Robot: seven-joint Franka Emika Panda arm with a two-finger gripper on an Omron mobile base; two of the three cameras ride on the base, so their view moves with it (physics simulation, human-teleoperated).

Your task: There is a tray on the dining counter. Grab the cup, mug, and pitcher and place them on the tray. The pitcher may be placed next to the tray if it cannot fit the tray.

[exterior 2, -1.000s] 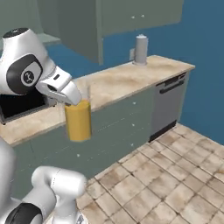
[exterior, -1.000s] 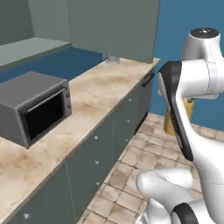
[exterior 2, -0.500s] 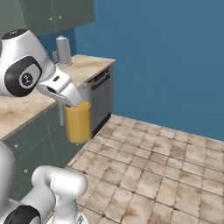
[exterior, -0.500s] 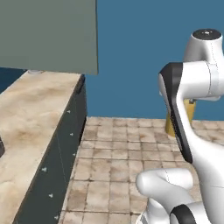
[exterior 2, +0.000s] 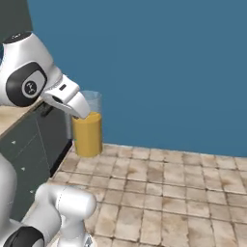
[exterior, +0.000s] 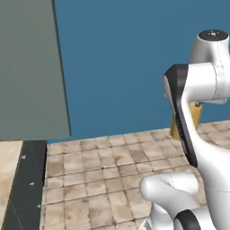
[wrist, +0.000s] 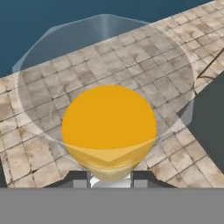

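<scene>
The end effector [exterior 2: 82, 112] was clamped on the pitcher [exterior 2: 88, 126] near its rim, holding it upright in the air above the tiled floor [exterior 2: 159, 188], in front of the blue wall [exterior 2: 159, 67]. The white arm [exterior 2: 29, 77] rose from the base and bent forward at a dark joint, its wrist angled down toward the glass. The pitcher was a clear glass cylinder, orange-yellow in its lower half; from above, the hand view showed a round orange surface inside a faceted transparent rim [wrist: 105, 19]. The floor was beige-brown square stone tiles. Dark cabinet fronts [exterior 2: 29, 159] stood just beside the pitcher. No readable writing showed.
</scene>
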